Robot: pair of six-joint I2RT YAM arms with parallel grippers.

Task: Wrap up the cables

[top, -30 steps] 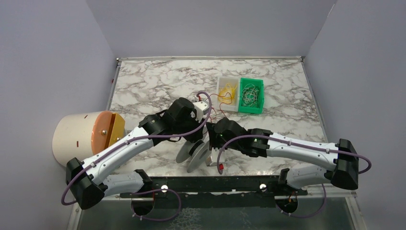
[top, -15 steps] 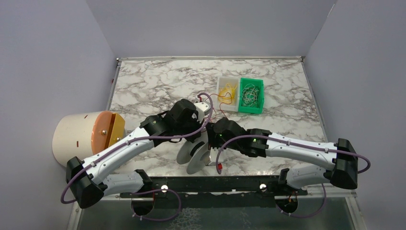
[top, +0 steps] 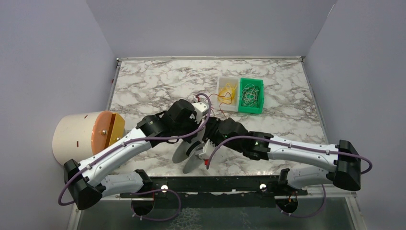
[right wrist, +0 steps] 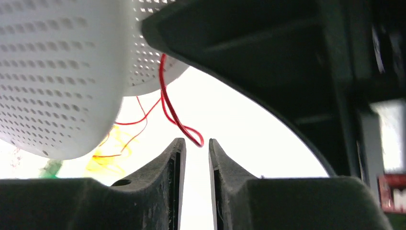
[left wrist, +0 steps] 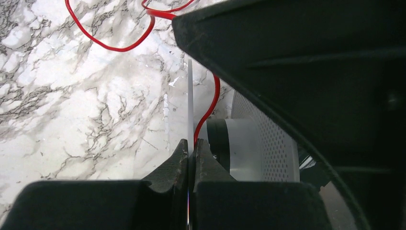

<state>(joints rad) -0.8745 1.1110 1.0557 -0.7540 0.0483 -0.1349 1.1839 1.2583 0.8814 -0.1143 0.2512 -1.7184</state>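
The marble tabletop (top: 158,81) sat inside plain grey walls, and both arms met over the perforated spool (top: 184,152) near its front edge. My left gripper (left wrist: 191,143) was closed tight. The spool's thin flange ran edge-on into the seam and the red wire (left wrist: 119,48) came down to the tips, so I couldn't tell which was pinched. My right gripper (right wrist: 194,143) stood slightly parted and empty, a wire loop just above the gap. The hub looked bare and loose wire trailed over the marble, so I judged the winding barely begun, with nearly all of it left.
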